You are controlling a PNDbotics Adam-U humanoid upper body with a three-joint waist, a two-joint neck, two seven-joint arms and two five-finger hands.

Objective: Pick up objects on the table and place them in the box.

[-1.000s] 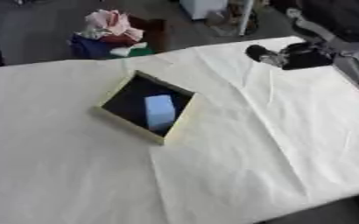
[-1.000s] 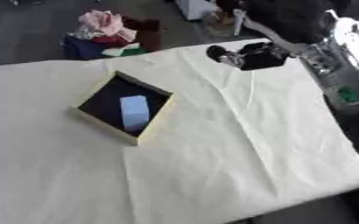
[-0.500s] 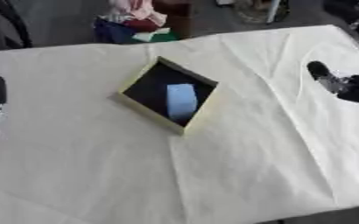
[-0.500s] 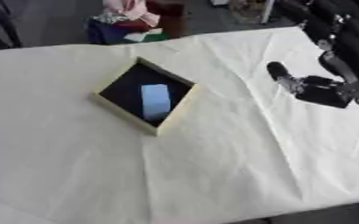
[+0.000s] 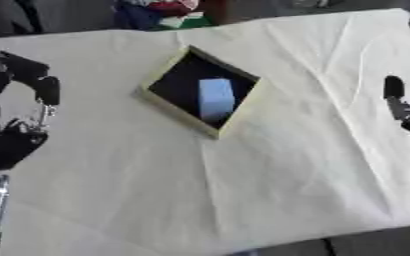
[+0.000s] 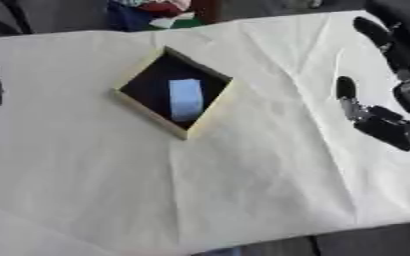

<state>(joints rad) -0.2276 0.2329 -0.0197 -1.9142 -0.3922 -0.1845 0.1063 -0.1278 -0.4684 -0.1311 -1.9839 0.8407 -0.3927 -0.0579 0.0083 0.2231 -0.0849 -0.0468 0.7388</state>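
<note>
Right eye view: the right hand (image 6: 385, 129) hangs over the tabletop (image 6: 243, 170) with relaxed, empty fingers, holding nothing. The box (image 6: 135, 103) lies well to its left, a pale blue block (image 6: 186, 98) already inside. The left hand (image 5: 16, 142) shows at the far left edge, its fingers unclear. No loose object shows on the cloth, but the task looks just begun.

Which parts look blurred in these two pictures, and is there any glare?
Left eye view: left hand smeared, box rim soft. Right eye view: right hand blurred, light blue block without sharp edges. Cream cloth evenly lit, no glare.
</note>
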